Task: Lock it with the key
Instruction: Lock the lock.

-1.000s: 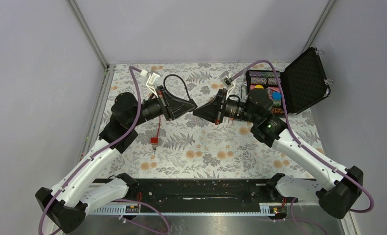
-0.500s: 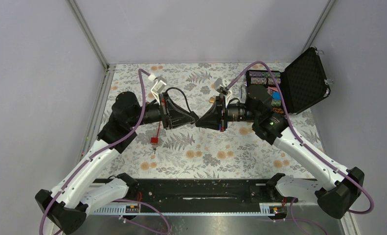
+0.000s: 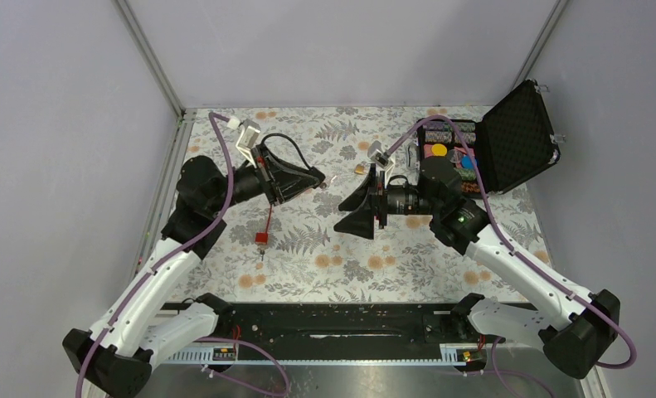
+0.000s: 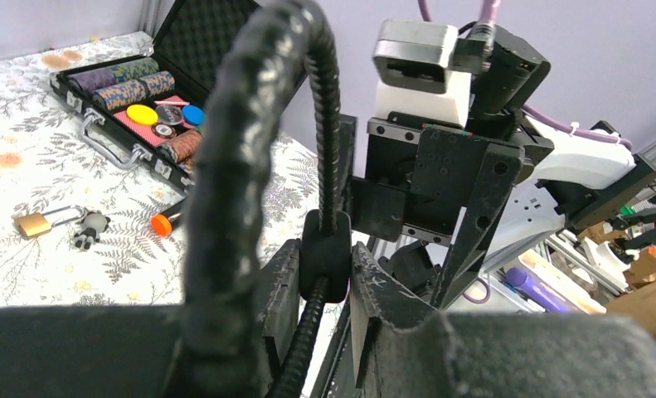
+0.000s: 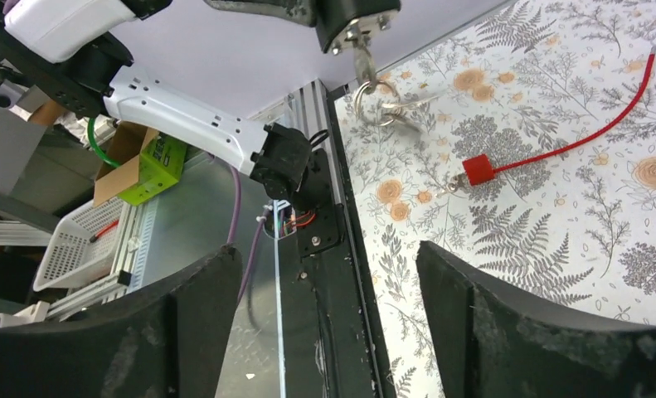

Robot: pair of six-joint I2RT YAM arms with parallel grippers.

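Both arms have drawn apart since half a second ago. Nearest, the right fingers [image 5: 490,332] gape wide, empty. Well beyond them the key [image 5: 363,62] sticks out of the black cable lock's block [image 4: 324,257], which the left fingers [image 4: 382,307] clamp. Best: approach the key's head squarely, pinch it flat, twist without tugging.

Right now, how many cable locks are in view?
2. The black cable lock is clamped in the left gripper; the red cable lock lies on the table, left of centre. Another could be hidden.
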